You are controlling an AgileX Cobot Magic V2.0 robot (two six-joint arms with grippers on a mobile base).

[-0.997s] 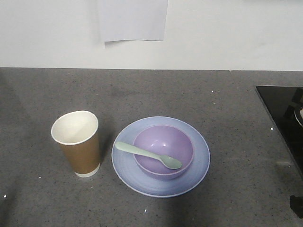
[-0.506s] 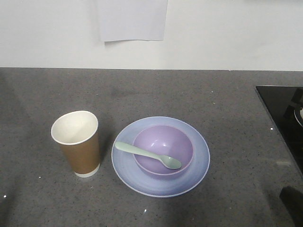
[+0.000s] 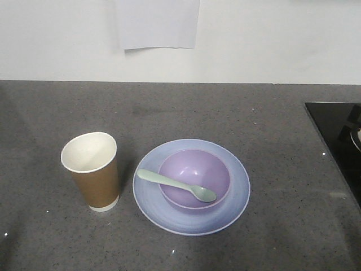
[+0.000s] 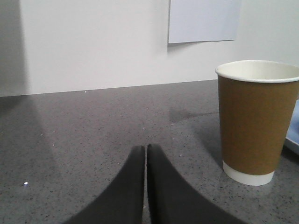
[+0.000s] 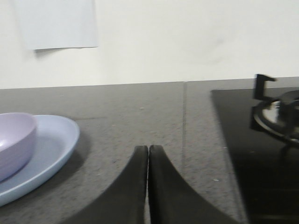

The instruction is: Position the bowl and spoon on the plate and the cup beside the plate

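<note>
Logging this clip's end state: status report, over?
Left gripper and right gripper shut, empty. Bowl on plate, spoon across bowl, cup upright beside plate. Nothing in the way.

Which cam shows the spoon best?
The front-facing view: the spoon shows whole, scoop in the bowl, handle across its rim. Neither wrist view shows it; the left sees the cup.

The left end effector sits low over the grey speckled desk, its two dark fingers pressed together with only a thin seam between them. To its right the cup stands upright on the desk. A sliver of the plate shows at the right edge, just past the cup. A pale sheet hangs on the white wall behind.
</note>
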